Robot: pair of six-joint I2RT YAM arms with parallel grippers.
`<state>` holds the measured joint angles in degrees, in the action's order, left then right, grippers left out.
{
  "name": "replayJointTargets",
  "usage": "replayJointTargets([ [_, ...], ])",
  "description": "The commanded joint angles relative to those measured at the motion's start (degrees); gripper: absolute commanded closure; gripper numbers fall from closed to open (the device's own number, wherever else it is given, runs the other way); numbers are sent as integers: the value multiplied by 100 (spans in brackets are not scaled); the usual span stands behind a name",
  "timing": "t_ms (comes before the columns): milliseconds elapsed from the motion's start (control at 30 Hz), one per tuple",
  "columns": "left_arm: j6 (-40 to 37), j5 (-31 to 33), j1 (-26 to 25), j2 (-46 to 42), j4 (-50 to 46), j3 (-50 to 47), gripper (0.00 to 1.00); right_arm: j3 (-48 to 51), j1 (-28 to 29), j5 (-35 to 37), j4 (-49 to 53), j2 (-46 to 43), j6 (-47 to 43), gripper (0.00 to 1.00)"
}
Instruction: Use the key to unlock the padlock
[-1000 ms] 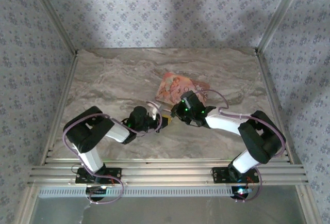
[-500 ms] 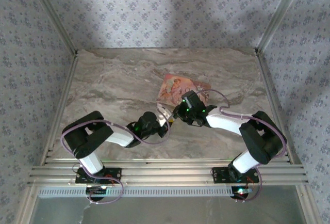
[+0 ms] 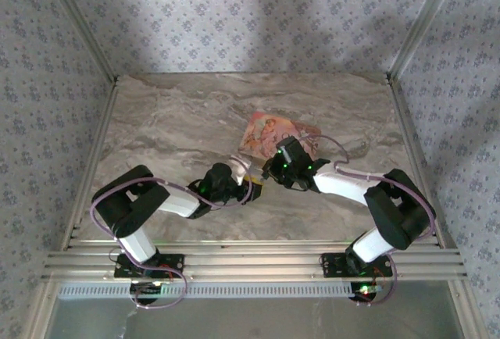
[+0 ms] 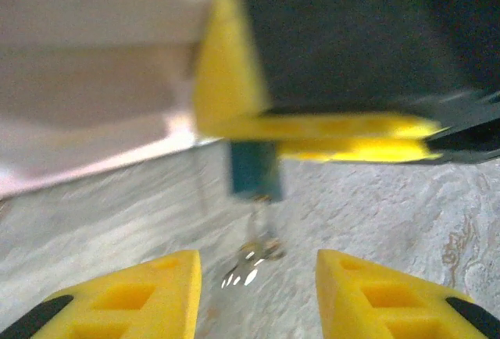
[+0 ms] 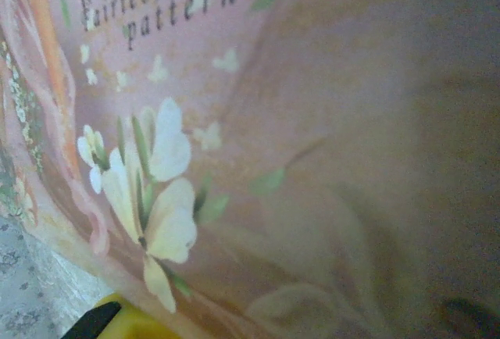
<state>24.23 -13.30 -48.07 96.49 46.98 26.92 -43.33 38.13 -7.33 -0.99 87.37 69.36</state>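
The left hand (image 4: pixel 256 288) is shown at the bottom of its wrist view, its yellow fingers (image 4: pixel 141 296) spread apart with nothing held between them. The small silvery key (image 4: pixel 254 251) is seen at lower centre, directly below the dark teal padlock (image 4: pixel 254 169), which is gripped mid-frame by the narrowly closed right hand (image 3: pixel 264 175) above the marbled surface (image 4: pixel 375 206). A pink illustrated box (image 3: pixel 269 132) is seen just above centre in the overhead view.

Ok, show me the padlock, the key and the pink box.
padlock (image 4: pixel 254 169), left wrist view, teal body.
key (image 4: pixel 260 244), left wrist view, shiny end below the padlock.
pink box (image 3: pixel 266 130), top external view, illustrated lid.
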Motion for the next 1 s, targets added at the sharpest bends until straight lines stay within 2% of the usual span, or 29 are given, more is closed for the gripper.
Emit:
replayJointTargets([
  [0, 1573, -688, 168, 187, 971, -219, 55, -41, -55, -223, -50, -216, 255, 100],
  [133, 2614, -1244, 249, 859, 2314, -251, 58, -87, -70, -242, -33, -212, 228, 100],
  [267, 3107, -1351, 297, 1413, 3161, -204, 66, -92, -82, -252, -14, -216, 222, 100],
  [533, 3073, -1116, 401, 1328, 3339, -395, 64, -26, -124, -225, 7, -291, 224, 100],
  [967, 2965, -1468, 563, 1256, 3116, -32, 62, -47, -124, -260, -7, -247, 192, 100],
])
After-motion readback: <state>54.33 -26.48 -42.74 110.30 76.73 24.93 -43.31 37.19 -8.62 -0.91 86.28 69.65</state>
